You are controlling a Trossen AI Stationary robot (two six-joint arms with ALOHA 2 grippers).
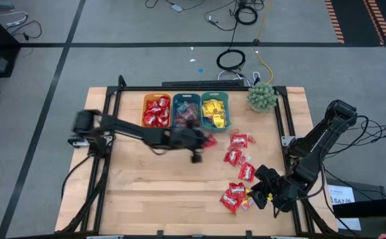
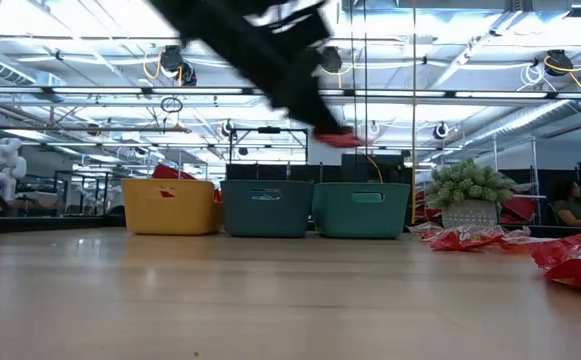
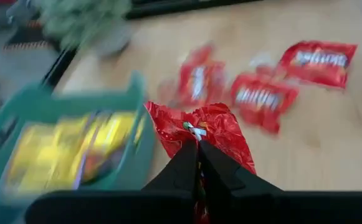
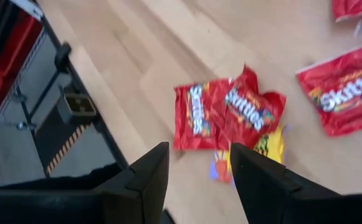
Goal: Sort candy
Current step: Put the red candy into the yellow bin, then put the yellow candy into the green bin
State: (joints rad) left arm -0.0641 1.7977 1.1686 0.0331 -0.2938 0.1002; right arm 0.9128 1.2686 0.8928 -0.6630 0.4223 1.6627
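Clamped in the left fingers (image 3: 199, 163): one red packet (image 3: 209, 127), lifted off the table (image 1: 146, 179), just short of the bins; orange bin (image 1: 157, 110) of reds farthest across; right fingers (image 4: 196, 171) parted, empty, above loose candy (image 4: 230, 115).

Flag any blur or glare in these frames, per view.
Left wrist view: teal bin and loose red packets smeared; held red packet sharper. Low view: left arm streaked, ceiling lights glaring. High view: left pincer soft. Right wrist view: slightly soft.
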